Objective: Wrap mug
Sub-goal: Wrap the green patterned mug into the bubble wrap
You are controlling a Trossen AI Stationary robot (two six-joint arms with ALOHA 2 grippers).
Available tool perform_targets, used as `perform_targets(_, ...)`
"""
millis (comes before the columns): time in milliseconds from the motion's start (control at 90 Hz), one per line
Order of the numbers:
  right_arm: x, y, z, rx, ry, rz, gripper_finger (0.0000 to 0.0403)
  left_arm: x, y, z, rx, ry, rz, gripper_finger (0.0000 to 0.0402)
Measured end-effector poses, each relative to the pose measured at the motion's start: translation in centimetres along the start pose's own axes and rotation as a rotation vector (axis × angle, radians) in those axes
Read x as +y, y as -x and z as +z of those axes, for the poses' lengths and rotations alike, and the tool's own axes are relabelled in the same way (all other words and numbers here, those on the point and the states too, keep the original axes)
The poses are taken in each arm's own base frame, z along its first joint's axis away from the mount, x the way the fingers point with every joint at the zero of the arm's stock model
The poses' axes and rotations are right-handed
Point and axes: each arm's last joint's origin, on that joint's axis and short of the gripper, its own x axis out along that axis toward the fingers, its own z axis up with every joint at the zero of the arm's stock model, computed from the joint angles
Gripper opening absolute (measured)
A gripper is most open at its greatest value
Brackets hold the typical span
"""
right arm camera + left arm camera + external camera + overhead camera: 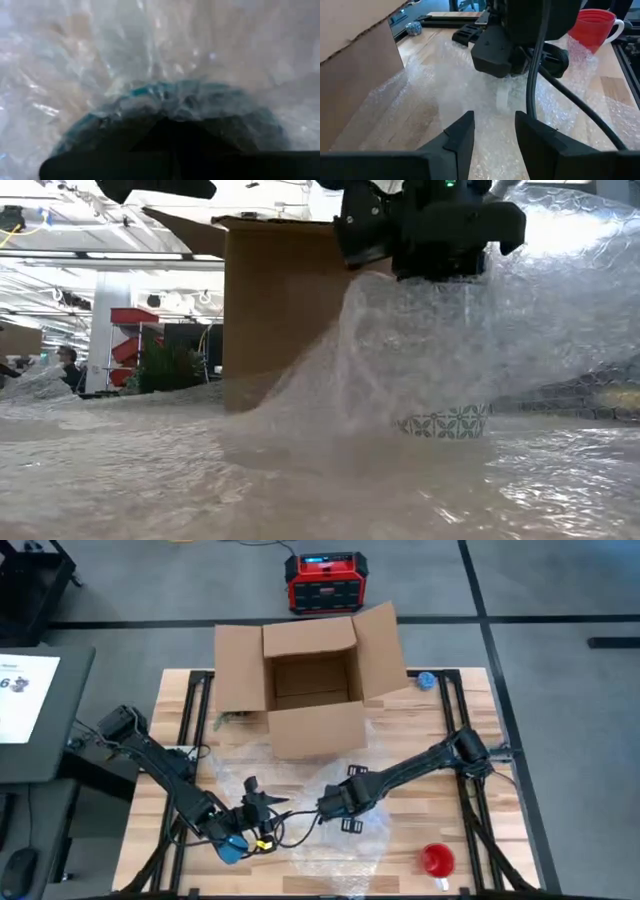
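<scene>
A sheet of bubble wrap lies across the table's near middle. In the low view it rises like a tent over a mug with a teal pattern, which stands on the table. My right gripper hangs straight above that mug, sunk into the raised wrap. The right wrist view shows the mug's teal rim through the plastic. My left gripper is open just to the left of it, low over the wrap, pointing at the right gripper.
An open cardboard box stands at the far middle of the table. A red mug sits near the front right, at the wrap's edge. A small blue object lies far right. A red device stands on the floor beyond.
</scene>
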Motion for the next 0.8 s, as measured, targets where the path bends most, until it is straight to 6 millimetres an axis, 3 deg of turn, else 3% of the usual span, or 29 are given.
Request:
perform_targets(111, -0.3, 1.7, -0.3, -0.035, -0.015, 0.026, 0.0000, 0.0, 0.0, 0.0, 0.000, -0.001, 0.000, 0.0123)
perform_targets(311, -1.6, 6.8, -1.7, -0.127, -0.065, 0.079, 0.0000, 0.0, 0.0, 0.0, 0.000, -0.004, 0.000, 0.0123)
perform_targets(511, -1.5, 10.3, -2.6, -0.281, -0.058, 0.119, 0.0000, 0.0, 0.0, 0.0, 0.000, -0.004, 0.000, 0.0123)
perform_targets(633, -1.0, 8.9, -2.3, -0.311, -0.031, 0.159, 0.0000, 0.0, 0.0, 0.0, 0.000, -0.005, 0.000, 0.0123)
perform_targets(800, -1.8, 3.5, -2.1, -0.199, -0.063, 0.126, 0.0000, 0.0, 0.0, 0.0, 0.000, -0.004, 0.000, 0.0123)
